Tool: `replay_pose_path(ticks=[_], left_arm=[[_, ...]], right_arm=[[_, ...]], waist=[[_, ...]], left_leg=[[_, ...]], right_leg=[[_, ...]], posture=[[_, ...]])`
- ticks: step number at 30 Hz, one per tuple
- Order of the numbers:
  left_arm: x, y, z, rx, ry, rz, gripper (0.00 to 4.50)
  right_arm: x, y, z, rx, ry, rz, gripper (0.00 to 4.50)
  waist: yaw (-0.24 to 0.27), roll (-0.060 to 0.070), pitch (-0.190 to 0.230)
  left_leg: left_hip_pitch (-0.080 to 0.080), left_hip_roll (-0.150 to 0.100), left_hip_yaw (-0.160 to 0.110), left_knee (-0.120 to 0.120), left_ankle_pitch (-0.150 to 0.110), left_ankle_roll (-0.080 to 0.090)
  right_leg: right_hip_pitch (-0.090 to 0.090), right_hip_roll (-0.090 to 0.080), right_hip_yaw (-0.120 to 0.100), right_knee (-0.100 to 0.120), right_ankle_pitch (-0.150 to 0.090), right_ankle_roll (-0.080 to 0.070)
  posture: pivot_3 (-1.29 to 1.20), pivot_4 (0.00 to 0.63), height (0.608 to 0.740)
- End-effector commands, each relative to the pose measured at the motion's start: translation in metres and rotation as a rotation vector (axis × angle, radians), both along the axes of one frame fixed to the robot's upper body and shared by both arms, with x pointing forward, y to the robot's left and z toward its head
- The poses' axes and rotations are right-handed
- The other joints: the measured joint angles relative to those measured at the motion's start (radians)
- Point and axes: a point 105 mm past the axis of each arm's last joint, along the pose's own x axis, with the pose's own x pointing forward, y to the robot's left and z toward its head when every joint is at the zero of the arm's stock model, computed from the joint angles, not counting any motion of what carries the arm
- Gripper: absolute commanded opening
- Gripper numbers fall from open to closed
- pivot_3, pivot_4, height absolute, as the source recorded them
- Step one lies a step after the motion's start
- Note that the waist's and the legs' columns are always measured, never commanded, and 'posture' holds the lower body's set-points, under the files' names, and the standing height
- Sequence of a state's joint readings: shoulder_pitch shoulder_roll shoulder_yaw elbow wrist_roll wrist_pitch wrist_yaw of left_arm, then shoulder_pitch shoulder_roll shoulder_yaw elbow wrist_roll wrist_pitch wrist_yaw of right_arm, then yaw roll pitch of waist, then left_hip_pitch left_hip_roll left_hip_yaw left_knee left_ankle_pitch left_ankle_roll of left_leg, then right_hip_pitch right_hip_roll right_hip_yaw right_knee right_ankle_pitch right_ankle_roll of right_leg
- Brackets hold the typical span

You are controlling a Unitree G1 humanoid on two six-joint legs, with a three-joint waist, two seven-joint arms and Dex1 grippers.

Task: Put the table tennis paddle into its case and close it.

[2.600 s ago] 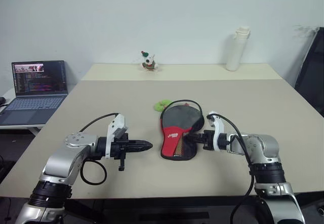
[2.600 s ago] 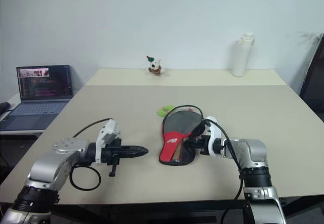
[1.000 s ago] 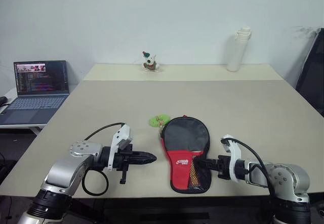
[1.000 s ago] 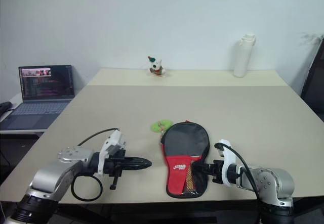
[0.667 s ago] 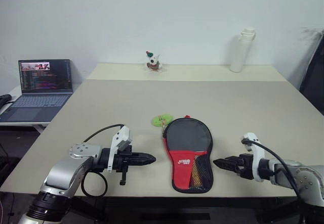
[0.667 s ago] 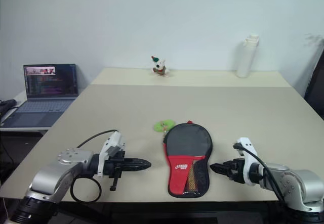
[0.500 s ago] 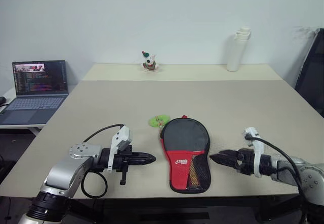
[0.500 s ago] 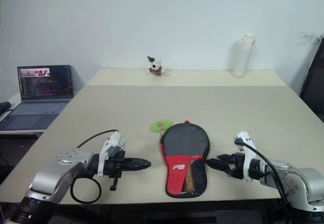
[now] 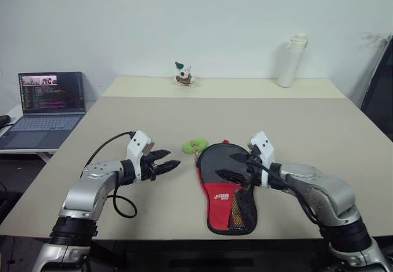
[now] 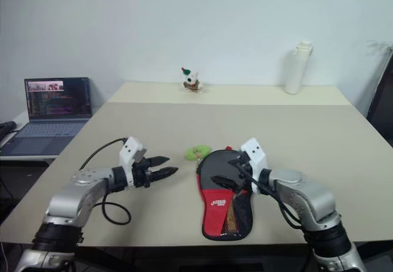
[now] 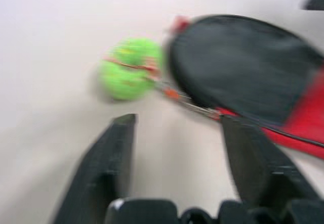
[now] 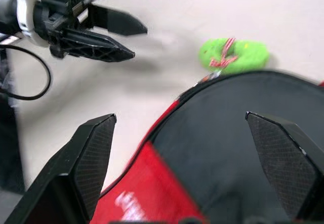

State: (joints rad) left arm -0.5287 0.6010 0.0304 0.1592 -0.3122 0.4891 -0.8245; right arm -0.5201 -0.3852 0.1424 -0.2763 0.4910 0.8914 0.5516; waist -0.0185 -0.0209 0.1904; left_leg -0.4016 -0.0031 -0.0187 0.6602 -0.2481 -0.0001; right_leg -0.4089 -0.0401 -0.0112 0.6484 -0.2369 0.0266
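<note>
Case [image 9: 228, 189] lies flat near the front edge of the desk [image 9: 319, 131], handle end toward the robot; tan paddle handle [image 9: 236, 209] shows through its mesh pocket, so the paddle looks to be inside. Right pincer [image 9: 236, 166] hangs over the round black part, fingers spread, holding nothing. Left pincer [image 9: 167, 162] is spread too, empty, pointing at the green pompom [image 9: 196, 144] just beside the case's far rim. Handling guess: soft fabric, light, will slide and buckle. Pin the body, pull by the pompom. Farther back: toy figure [image 9: 182, 74], white bottle [image 9: 290, 60]; laptop [image 9: 46, 108] off to the left.
</note>
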Motion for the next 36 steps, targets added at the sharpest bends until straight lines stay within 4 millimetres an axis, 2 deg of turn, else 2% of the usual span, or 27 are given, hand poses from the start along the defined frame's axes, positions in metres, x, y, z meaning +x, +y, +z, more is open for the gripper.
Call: replay_pose_path(ticks=[1, 6, 12, 19, 28, 31, 36], left_arm=[[0.023, -0.002, 0.01, 0.002, -0.058, 0.084, 4.49], [0.052, -0.015, 0.002, 0.005, -0.012, 0.104, 4.49], [0.069, -0.027, -0.002, 0.025, 0.034, 0.049, 4.49], [0.076, -0.033, -0.011, 0.099, 0.083, 0.012, 4.49], [0.072, -0.055, -0.032, 0.106, 0.162, -0.034, 4.49], [0.072, -0.059, -0.035, 0.102, 0.168, -0.035, 3.93], [0.071, -0.063, -0.039, 0.09, 0.179, -0.037, 2.17]], right_arm=[[0.005, 0.003, 0.01, 0.016, -0.067, -0.015, 4.5], [0.005, 0.004, -0.002, -0.019, -0.074, -0.025, 4.5], [0.004, 0.003, -0.005, -0.022, -0.073, -0.046, 4.5], [0.002, -0.001, -0.009, -0.031, -0.064, -0.062, 4.5], [0.001, 0.002, -0.01, -0.027, -0.065, -0.071, 4.5], [0.0, 0.001, -0.01, -0.027, -0.064, -0.075, 4.5], [-0.001, 0.0, -0.011, -0.029, -0.065, -0.088, 4.5]], waist=[[0.006, 0.0, 0.0], [0.014, 0.0, 0.0], [0.012, -0.001, 0.0], [0.012, -0.001, 0.0], [0.013, -0.001, 0.0], [0.014, -0.001, 0.0], [0.016, -0.001, -0.001]], left_leg=[[0.0, 0.0, 0.0, 0.0, 0.0, 0.0], [0.0, -0.001, 0.001, 0.0, 0.0, 0.0], [0.0, -0.001, 0.002, 0.0, 0.0, 0.0], [-0.001, -0.001, 0.002, 0.0, 0.0, 0.0], [-0.001, -0.002, 0.002, 0.001, 0.0, 0.0], [-0.001, -0.002, 0.002, 0.001, 0.0, 0.0], [-0.001, -0.002, 0.002, 0.001, 0.0, 0.0]], right_leg=[[0.0, 0.0, 0.0, 0.0, 0.0, 0.0], [-0.001, 0.0, -0.001, 0.0, 0.001, 0.0], [-0.001, 0.0, -0.001, 0.001, 0.001, 0.0], [-0.002, 0.0, -0.001, 0.001, 0.001, 0.0], [-0.002, 0.0, -0.001, 0.002, 0.001, 0.0], [-0.001, 0.0, -0.002, 0.002, 0.001, 0.001], [-0.001, 0.0, -0.002, 0.002, 0.001, 0.001]], posture=[[0.0, 0.15, 0.74], [0.0, 0.15, 0.74], [0.0, 0.15, 0.74], [0.0, 0.15, 0.74], [0.0, 0.15, 0.74], [0.0, 0.15, 0.74], [0.0, 0.15, 0.74]])
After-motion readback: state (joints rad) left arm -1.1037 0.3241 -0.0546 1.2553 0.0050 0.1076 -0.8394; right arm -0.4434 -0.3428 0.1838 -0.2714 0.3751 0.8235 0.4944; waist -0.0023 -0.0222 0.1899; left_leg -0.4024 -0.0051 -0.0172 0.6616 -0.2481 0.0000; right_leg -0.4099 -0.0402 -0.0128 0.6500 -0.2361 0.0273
